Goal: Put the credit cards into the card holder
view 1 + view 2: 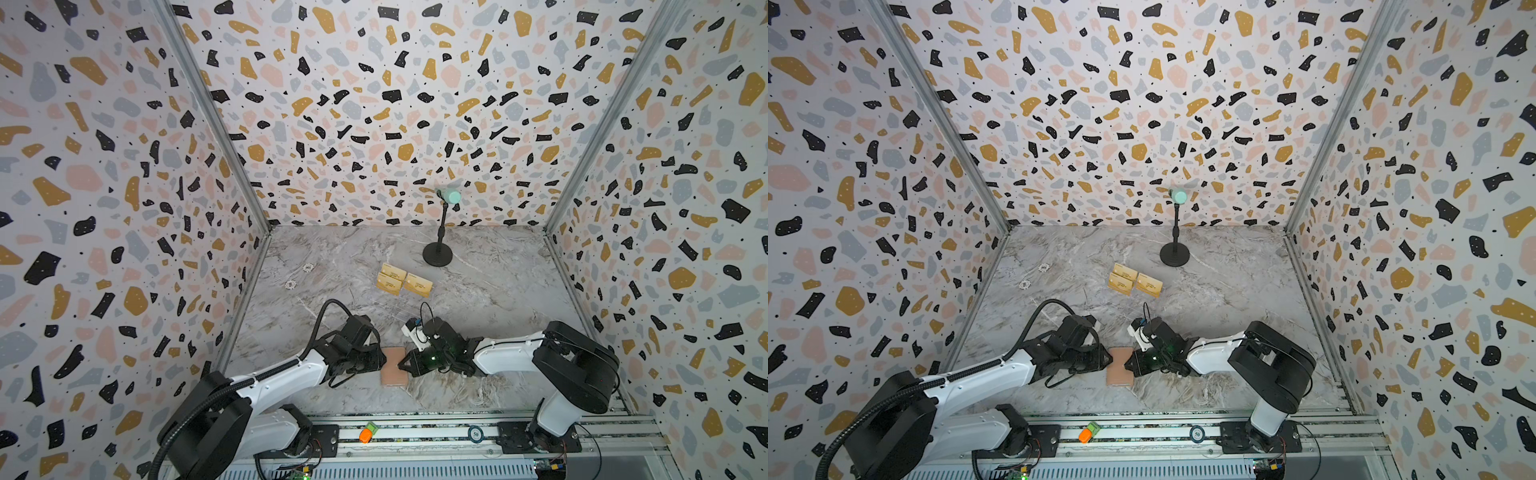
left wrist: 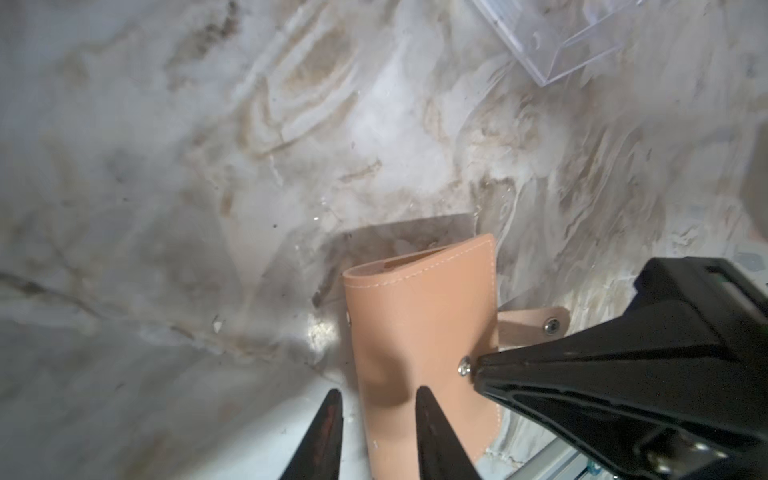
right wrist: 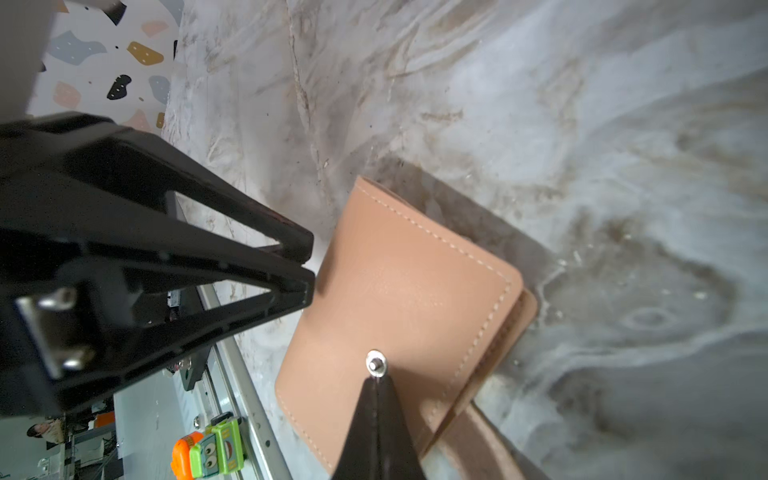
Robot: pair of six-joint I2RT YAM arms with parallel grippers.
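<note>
While the card holder [image 1: 392, 368] lay folded on the desk [image 1: 498, 282] between both arms, its edge was straddled by the left tool [image 2: 376, 392]. That tool's fingers [image 2: 328, 428] were spread, and bare desk showed beside one of them, so no pinch was judged to have been made. The right tool [image 3: 376, 384], pressed together and empty, was set with its tip against the snap stud [image 3: 375, 364] on the cover.

If the cover were lifted against that tip, the holder could be dragged or flipped, and a shallow bite could be lost on the smooth cover.

The gold cards [image 1: 405, 280] were kept well behind the card holder in a clear rack [image 2: 582, 41]. A stand [image 1: 437, 251] was placed farther behind it, and a toy [image 3: 208, 453] on the rail [image 1: 415, 428] in front of it. Neither was judged to be in the way, though each tool was crowded by the other.
</note>
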